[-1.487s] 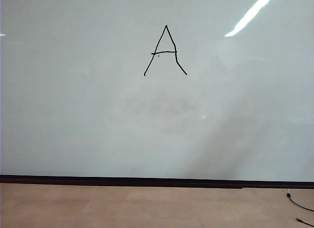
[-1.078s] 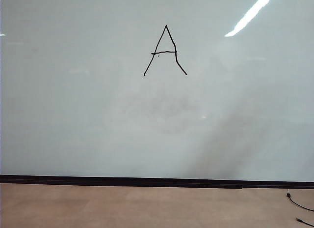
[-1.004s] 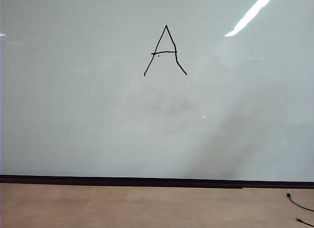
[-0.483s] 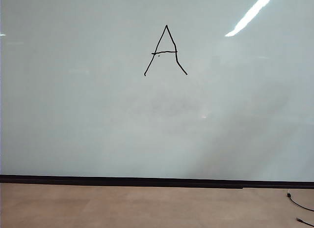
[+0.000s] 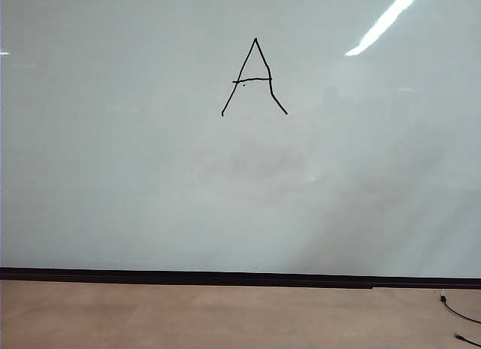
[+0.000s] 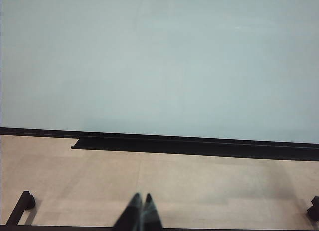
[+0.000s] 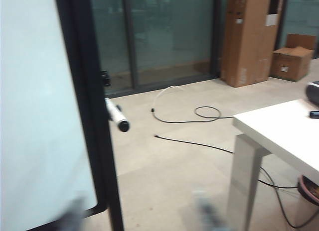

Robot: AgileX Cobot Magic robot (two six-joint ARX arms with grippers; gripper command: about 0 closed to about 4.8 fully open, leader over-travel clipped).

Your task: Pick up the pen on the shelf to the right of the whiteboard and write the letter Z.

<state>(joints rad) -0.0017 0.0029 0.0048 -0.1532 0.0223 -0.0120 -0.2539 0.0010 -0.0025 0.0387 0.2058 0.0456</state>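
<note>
The pen (image 7: 116, 116) is seen jutting, dark end foremost, from the whiteboard's (image 7: 35, 116) three-o'clock edge, at about eleven o'clock ahead of the nearer right pincer (image 7: 139, 211), whose blurred fingers are spread, while the left pincer (image 6: 142, 198) is shown closed.

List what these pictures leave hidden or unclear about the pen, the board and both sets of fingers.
- Pen: right wrist view only; its inner end is hidden behind the whiteboard frame, print too small.
- Right gripper: fingers are motion-blurred at the picture's edge; apart, empty.
- Left gripper: only the closed tips show.
- Exterior view: no arm or pen; only the letter A.
</note>
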